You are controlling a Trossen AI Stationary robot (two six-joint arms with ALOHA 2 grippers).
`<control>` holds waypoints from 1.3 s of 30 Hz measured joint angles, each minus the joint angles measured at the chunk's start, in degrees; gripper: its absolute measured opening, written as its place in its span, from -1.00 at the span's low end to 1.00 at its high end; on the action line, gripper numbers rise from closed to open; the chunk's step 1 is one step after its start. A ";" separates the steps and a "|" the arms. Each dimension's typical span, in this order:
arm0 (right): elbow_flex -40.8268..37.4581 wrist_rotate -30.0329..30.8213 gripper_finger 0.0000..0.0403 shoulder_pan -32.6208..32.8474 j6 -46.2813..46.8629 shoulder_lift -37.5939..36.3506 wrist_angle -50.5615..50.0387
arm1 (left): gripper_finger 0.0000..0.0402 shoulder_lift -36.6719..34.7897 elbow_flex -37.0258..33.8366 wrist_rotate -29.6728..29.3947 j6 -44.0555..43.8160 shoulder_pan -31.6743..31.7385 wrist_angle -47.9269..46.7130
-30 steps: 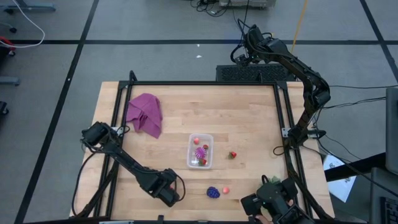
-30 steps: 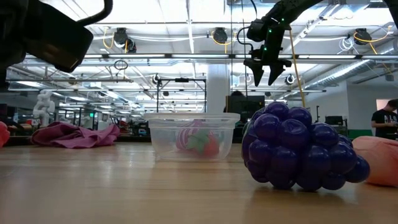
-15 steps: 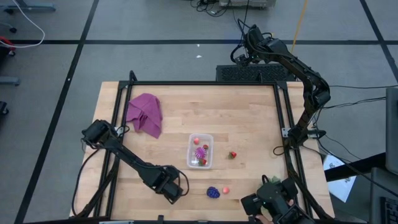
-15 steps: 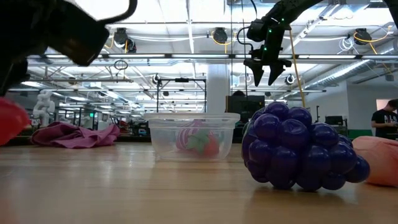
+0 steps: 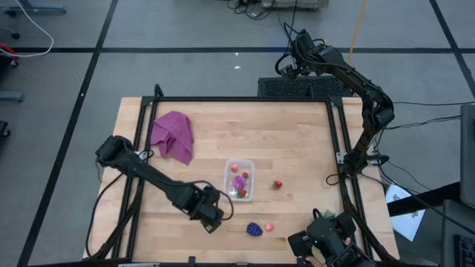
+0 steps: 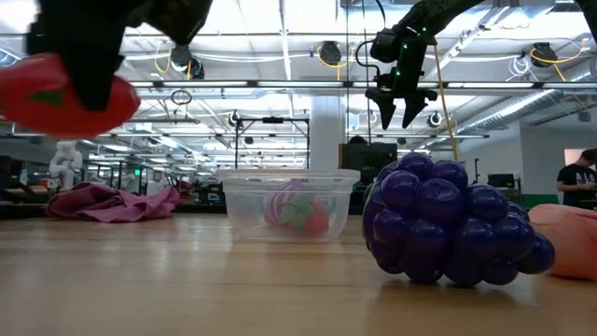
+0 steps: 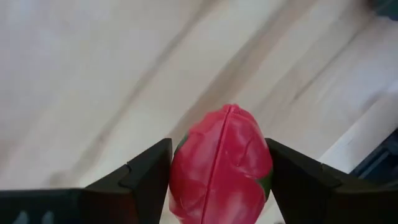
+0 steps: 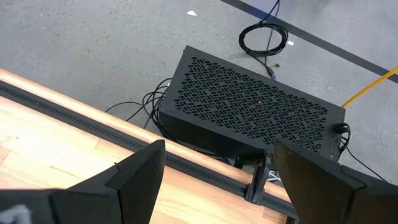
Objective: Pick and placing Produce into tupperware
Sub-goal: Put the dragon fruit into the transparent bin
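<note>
Moved my left gripper toward tupperware, fingers clamped on red fruit, lifted clear of table. Carry step. Next: centre over tub, release. Right gripper parked wide open.

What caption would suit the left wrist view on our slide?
Left gripper shut on a red fruit, held above the wooden table.
</note>
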 joint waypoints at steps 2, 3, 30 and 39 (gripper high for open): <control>0.00 0.00 0.45 0.00 -0.03 0.00 -0.02 | 0.21 -0.59 0.79 -1.46 3.12 1.49 1.01; 0.00 -0.01 0.45 0.00 -0.07 0.02 0.00 | 0.21 -1.03 0.98 -2.40 4.84 2.34 0.71; -0.02 0.35 0.45 -0.07 -4.72 0.00 1.56 | 0.21 -1.55 3.84 -4.94 42.61 26.70 12.91; -0.02 0.37 0.45 -0.11 -4.72 0.00 2.40 | 0.21 0.76 3.82 -5.44 47.98 26.97 18.85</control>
